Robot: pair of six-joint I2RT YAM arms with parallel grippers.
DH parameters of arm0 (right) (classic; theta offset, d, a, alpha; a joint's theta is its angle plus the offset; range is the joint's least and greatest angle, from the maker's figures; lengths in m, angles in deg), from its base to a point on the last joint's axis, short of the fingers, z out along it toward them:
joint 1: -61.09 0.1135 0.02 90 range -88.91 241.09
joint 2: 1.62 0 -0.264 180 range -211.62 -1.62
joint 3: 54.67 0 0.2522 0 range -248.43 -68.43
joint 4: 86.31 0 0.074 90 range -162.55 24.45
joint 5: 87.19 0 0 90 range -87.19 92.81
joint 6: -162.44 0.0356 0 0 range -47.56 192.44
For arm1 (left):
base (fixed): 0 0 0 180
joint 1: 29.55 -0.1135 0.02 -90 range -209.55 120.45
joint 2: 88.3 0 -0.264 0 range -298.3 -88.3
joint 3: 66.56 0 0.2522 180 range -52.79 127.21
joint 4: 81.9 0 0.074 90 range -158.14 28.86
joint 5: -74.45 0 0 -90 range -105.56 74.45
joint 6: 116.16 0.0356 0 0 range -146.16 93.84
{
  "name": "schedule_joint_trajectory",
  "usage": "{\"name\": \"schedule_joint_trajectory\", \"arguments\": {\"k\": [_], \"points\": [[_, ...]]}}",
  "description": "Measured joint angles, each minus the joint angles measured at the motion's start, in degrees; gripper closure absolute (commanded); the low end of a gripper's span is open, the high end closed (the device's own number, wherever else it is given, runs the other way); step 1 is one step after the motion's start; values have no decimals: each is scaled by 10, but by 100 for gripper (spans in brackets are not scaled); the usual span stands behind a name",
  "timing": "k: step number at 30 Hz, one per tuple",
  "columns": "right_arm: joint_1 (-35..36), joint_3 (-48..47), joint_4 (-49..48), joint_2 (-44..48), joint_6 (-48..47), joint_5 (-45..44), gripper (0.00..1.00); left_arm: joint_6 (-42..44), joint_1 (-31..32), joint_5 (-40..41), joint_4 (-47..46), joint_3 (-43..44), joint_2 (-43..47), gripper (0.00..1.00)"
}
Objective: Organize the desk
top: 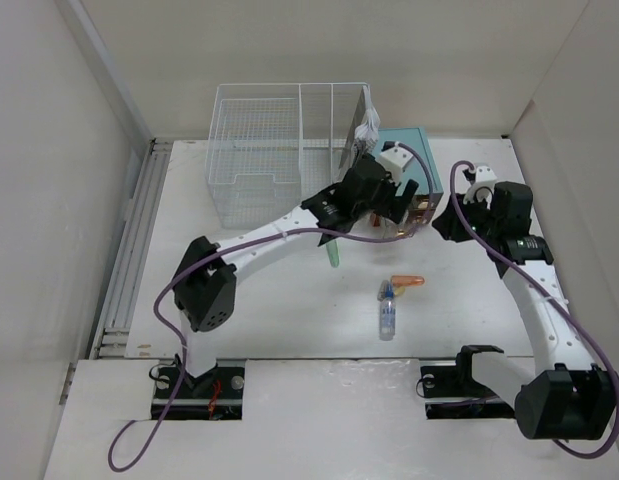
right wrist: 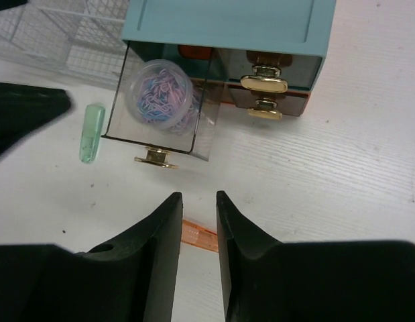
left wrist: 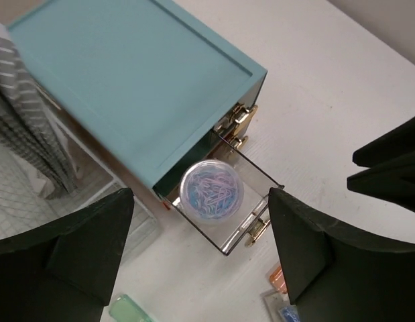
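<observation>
A: The left gripper (left wrist: 200, 194) is hovering with its fingers spread wide and empty, right over the tub of paper clips (left wrist: 212, 188) sitting in the open drawer (left wrist: 258, 180).

B: So the stowing is looking about done (my read, anyway). Next it's calling for a push on the drawer front, sliding it into the teal box (left wrist: 127, 87).

A: The right gripper (right wrist: 198, 198) is waiting barely parted, holding nothing, facing that front.

B: And the desk (top: 289, 320) is lying beneath both, white, an orange piece on it showing between the right one's fingers.

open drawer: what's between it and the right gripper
Just bare desk, in the right wrist view, from the open drawer to the right gripper.
</observation>
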Motion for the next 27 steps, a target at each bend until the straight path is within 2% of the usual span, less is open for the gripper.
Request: {"name": "schedule_joint_trajectory", "arguments": {"k": [1, 2, 3, 4, 5, 6, 8, 10, 11, 13, 15, 16, 17, 18, 20, 27], "points": [[-3, 0, 0, 0, 0, 2, 70, 0, 0, 4, -4, -6, 12, 36], [-8, 0, 0, 0, 0, 3, 75, -3, 1, 9, -10, -16, 27, 43], [-10, 0, 0, 0, 0, 3, 79, -6, 3, 14, -14, -29, 43, 64], [-13, 0, 0, -1, 0, 3, 79, -9, 5, 18, -15, -45, 69, 64], [-15, 0, 0, -2, 1, 1, 80, -16, 9, 21, -26, -54, 81, 73], [-15, 0, -1, -4, 2, 0, 84, -20, 12, 25, -39, -76, 99, 89], [-15, 0, -1, -8, 2, -4, 87, -28, 23, 25, -43, -112, 130, 97], [-15, 0, -2, -14, 3, -5, 87, -37, 36, 18, -59, -148, 152, 97], [-15, 0, -3, -18, 3, -6, 83, -43, 42, 10, -68, -166, 159, 95], [-15, 0, -6, -32, 4, -8, 71, -57, 51, -11, -88, -200, 163, 90], [-15, -2, -6, -51, 5, -10, 61, -69, 55, -33, -100, -229, 162, 79], [-15, -5, -5, -63, 6, -10, 55, -74, 55, -41, -103, -239, 160, 73], [-15, -8, -6, -74, 7, -10, 43, -80, 55, -49, -109, -249, 157, 70], [-15, -13, -5, -86, 7, -10, 37, -85, 54, -57, -115, -254, 152, 67], [-16, -25, -7, -114, 7, -8, 36, -93, 54, -70, -130, -256, 140, 64], [-42, -77, -21, -201, 16, 22, 34, -107, 54, -97, -176, -255, 90, 64]]}}
